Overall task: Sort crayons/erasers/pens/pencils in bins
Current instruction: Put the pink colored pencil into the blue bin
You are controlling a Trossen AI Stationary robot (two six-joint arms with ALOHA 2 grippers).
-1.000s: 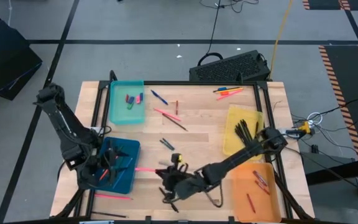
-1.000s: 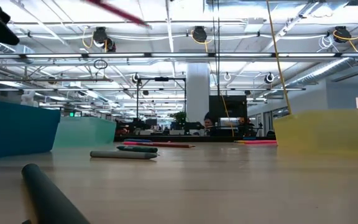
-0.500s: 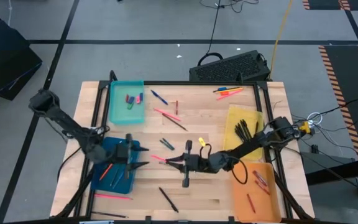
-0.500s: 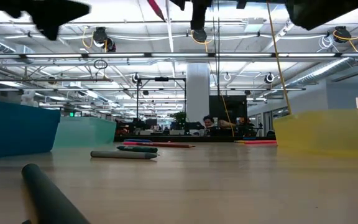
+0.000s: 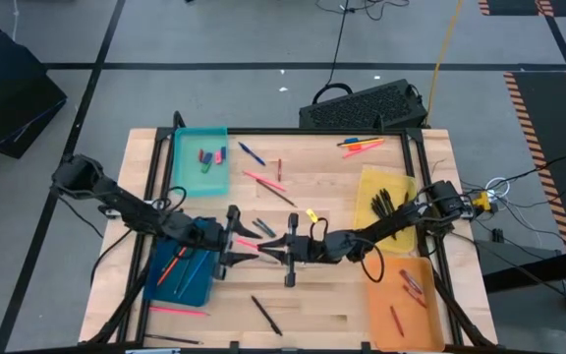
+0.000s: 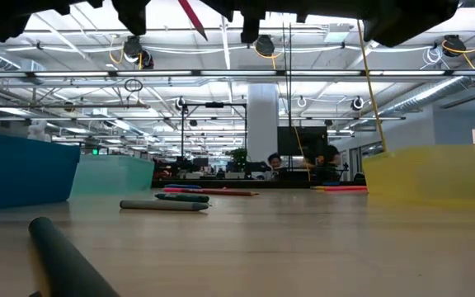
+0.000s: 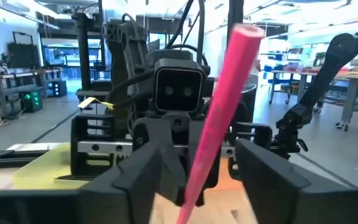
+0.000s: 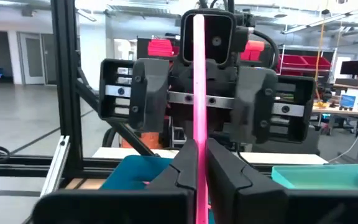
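About 5 erasers (image 5: 207,156) in teal bin (image 5: 187,181); black sticks (image 5: 386,206) in yellow bin (image 5: 367,228).

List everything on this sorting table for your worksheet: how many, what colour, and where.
teal bin: one, teal, far left; small erasers inside
dark blue bin: one, blue, near left; red-orange sticks inside
yellow bin: one, yellow, right; black sticks inside
orange bin: one, orange, near right; red crayons inside
loose sticks: several, pink, black, blue, red; scattered on the table
pink stick: one, pink, raised mid-table
left claw: one, dark, open at the stick
right claw: one, dark, shut on the stick
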